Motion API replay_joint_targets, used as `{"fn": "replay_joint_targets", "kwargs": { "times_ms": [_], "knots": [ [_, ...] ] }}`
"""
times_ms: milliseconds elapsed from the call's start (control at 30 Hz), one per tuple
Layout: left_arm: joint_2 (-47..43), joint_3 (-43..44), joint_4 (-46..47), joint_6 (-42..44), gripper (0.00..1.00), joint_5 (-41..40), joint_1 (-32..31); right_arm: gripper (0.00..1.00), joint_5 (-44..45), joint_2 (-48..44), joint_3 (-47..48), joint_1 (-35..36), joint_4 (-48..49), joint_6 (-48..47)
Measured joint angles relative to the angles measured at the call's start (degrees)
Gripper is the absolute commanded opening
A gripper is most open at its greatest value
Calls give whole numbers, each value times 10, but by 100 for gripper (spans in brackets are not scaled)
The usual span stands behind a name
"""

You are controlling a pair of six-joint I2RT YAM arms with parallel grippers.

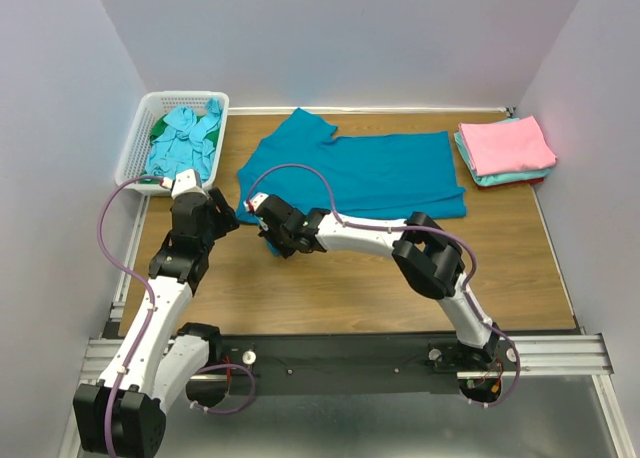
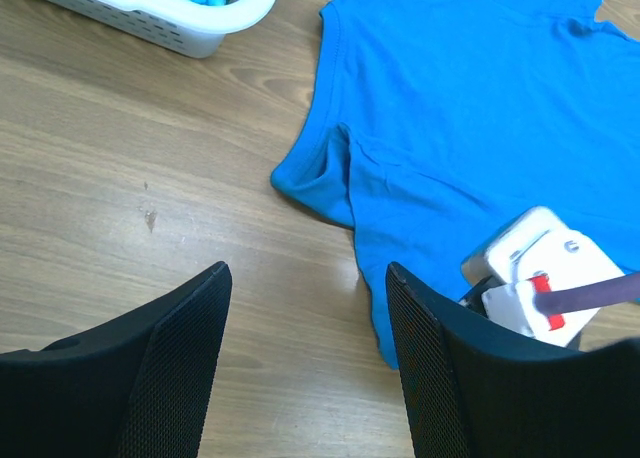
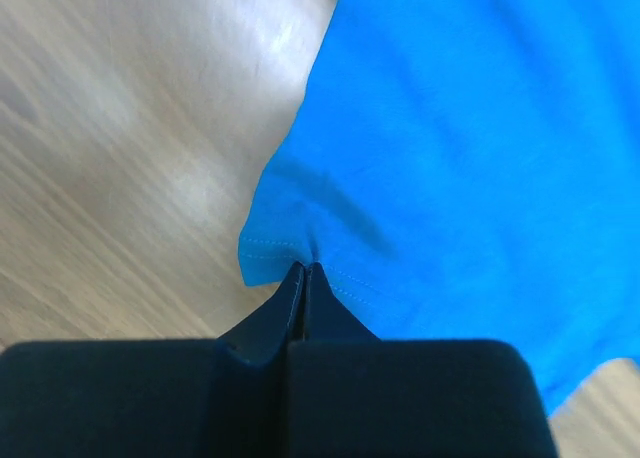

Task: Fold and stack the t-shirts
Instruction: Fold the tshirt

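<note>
Folded shirts point(image 1: 505, 148) sit stacked at the far right, crumpled shirts point(image 1: 188, 138) wait in the basket point(image 1: 128, 153), and the blue shirt point(image 1: 370, 173) lies unfolded mid-table, the right gripper point(image 3: 303, 275) pinching its hem and the left gripper point(image 2: 305, 283) open beside its sleeve

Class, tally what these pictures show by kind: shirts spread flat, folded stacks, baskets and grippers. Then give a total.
Shirts spread flat: 1 (blue shirt)
Folded stacks: 1 (pink-topped stack)
Baskets: 1 (white basket)
Grippers: 2 (left gripper, right gripper)
Total: 5
</note>
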Motion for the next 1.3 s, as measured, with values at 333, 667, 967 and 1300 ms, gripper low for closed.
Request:
{"fn": "replay_joint_targets", "kwargs": {
  "times_ms": [333, 667, 967, 1300],
  "knots": [
    [17, 0, 11, 1, 71, 4, 0, 1, 56, 9, 136, -36, -2, -38],
    [30, 0, 17, 9, 71, 13, 0, 1, 111, 129, 289, -123, 4, -72],
    [66, -3, 27, 16, 71, 28, 0, 1, 124, 183, 362, -142, 22, -115],
    [111, -3, 35, 23, 71, 45, 0, 4, 127, 199, 379, -142, 89, -169]
  ]
}}
